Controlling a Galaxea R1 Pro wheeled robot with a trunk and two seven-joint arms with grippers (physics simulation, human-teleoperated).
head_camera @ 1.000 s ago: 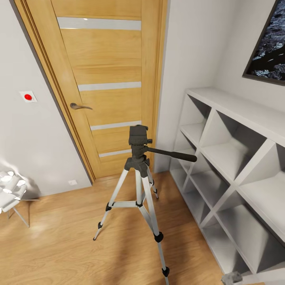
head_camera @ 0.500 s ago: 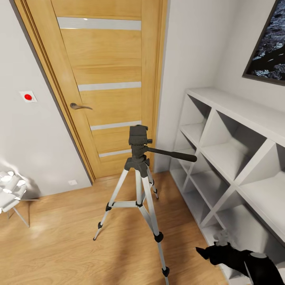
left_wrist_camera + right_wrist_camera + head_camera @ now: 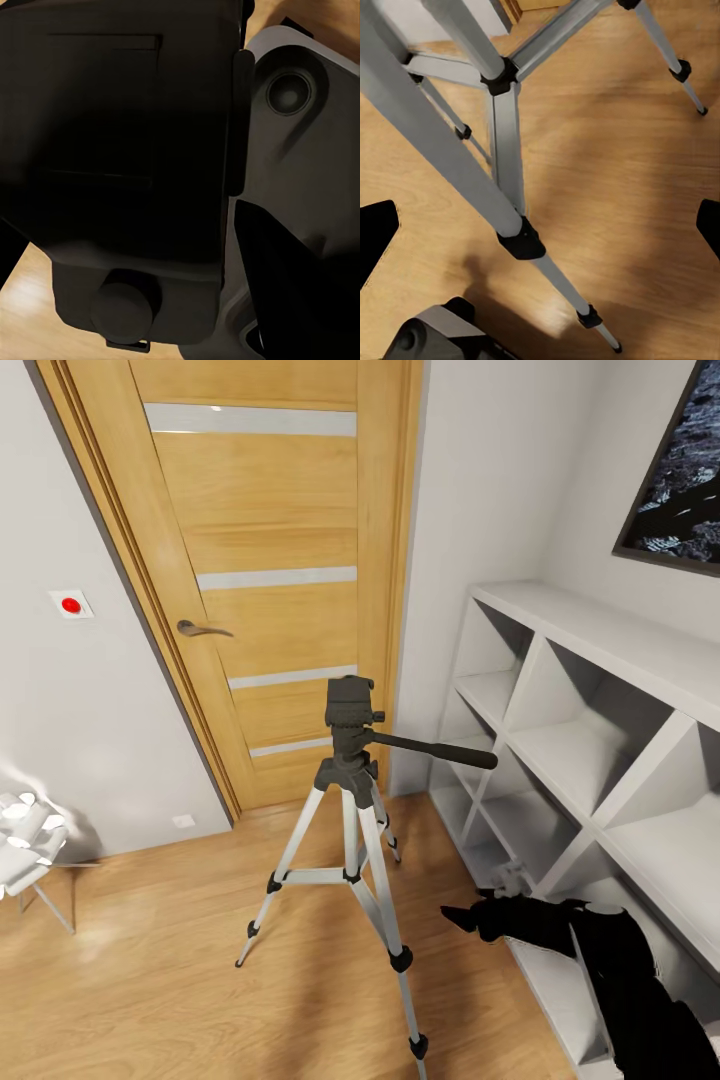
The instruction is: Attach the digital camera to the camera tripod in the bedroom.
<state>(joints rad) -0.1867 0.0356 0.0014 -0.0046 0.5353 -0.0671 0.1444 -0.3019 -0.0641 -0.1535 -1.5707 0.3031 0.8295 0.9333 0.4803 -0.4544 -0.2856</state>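
Observation:
The camera tripod (image 3: 352, 760) stands on the wood floor in front of the door, with silver legs, a black head and a pan handle pointing right. My right gripper (image 3: 462, 916) hovers low to the right of it, near the front leg, and nothing is in it. In the right wrist view its black fingertips (image 3: 375, 240) sit at opposite edges, open, with the tripod legs (image 3: 506, 127) between and beyond them. The digital camera is in view at my left gripper. Its dark boxy body (image 3: 112, 150) and a grey housing (image 3: 300, 142) crowd the left wrist view, and I cannot make out the left fingers.
A wooden door (image 3: 270, 560) is shut behind the tripod. White cube shelving (image 3: 600, 760) runs along the right wall under a dark picture (image 3: 680, 480). A white object on thin legs (image 3: 25, 845) stands at the far left. Open floor (image 3: 150, 980) lies left of the tripod.
My right arm has risen from the lower right corner and moved up and left toward the tripod's front leg. The tripod and the view have not moved.

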